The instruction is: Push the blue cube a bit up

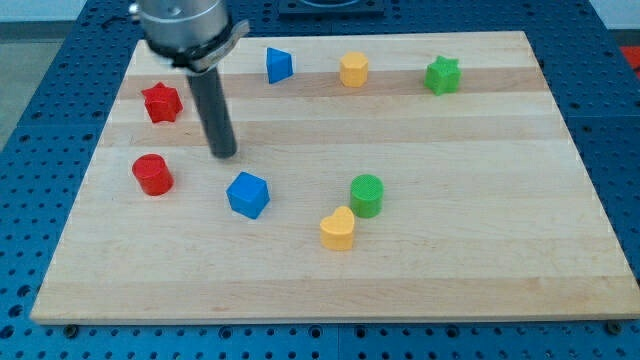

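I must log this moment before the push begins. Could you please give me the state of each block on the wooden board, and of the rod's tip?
Blue plastic cube: untouched, below-right of my tip.
My tip: touching no block.
Blue triangular block: near top edge.
Red cylinder: standing alone.
Red star: lying flat.
Yellow hexagonal block: alone.
Green star: alone.
Green cylinder: beside yellow heart.

Above my tip, the arm's grey housing runs off the view's top edge, so nothing past its collar shows. Far to the tip's right, the blue pegboard bench under the wooden board is cut by the frame, and below the tip it is cut again
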Robot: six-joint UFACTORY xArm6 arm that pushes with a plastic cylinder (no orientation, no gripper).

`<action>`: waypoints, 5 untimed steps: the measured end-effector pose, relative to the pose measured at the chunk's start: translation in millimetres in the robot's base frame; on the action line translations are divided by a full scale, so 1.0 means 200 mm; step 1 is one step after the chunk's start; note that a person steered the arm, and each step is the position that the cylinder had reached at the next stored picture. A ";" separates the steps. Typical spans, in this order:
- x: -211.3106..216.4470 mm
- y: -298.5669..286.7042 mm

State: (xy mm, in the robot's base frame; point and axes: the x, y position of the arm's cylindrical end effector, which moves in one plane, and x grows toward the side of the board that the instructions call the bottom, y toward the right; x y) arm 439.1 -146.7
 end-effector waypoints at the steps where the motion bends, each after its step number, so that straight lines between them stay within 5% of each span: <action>1: 0.07 -0.03; 2: 0.28 -0.02; 5: 0.39 0.21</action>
State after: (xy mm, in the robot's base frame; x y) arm 517.2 -104.1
